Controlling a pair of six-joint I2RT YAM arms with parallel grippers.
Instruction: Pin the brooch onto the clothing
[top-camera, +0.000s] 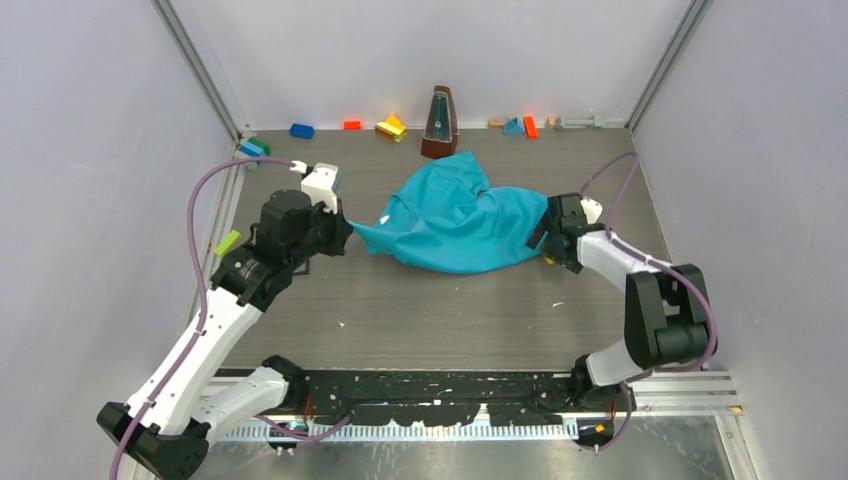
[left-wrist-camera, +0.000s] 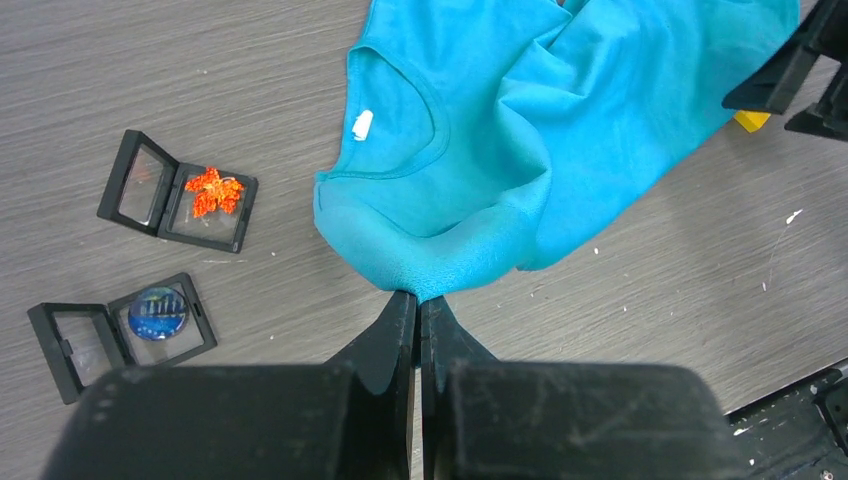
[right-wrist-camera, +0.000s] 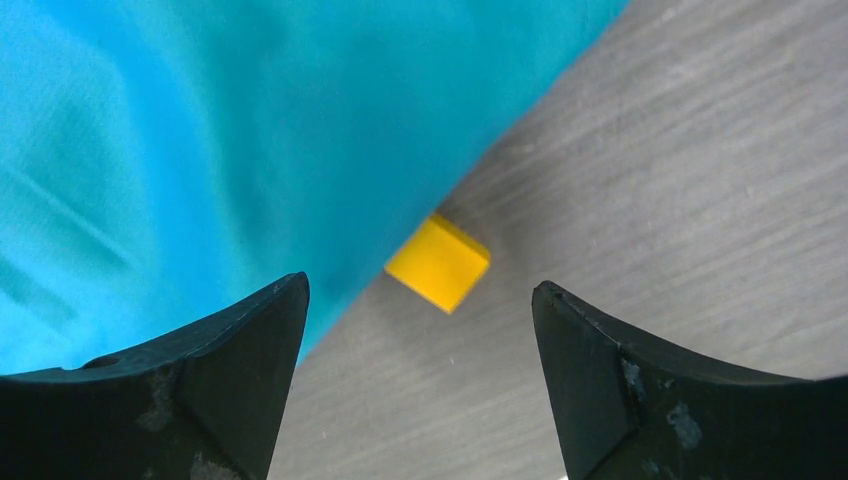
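The teal-blue T-shirt (top-camera: 455, 220) lies crumpled mid-table, its white neck label (left-wrist-camera: 362, 124) showing. My left gripper (top-camera: 347, 232) is shut on the shirt's left edge, pinching a fold of fabric between its tips (left-wrist-camera: 418, 300). An orange leaf brooch (left-wrist-camera: 213, 190) and a round blue brooch (left-wrist-camera: 158, 312) each sit in an open black case left of the shirt; my left arm hides them in the top view. My right gripper (top-camera: 545, 240) is open and empty at the shirt's right edge (right-wrist-camera: 200, 150), low over the table (right-wrist-camera: 420, 300).
A small yellow block (right-wrist-camera: 438, 262) lies half under the shirt's edge, just ahead of the right jaws. A metronome (top-camera: 439, 124) and several coloured blocks stand along the back wall. A green block (top-camera: 228, 242) lies by the left wall.
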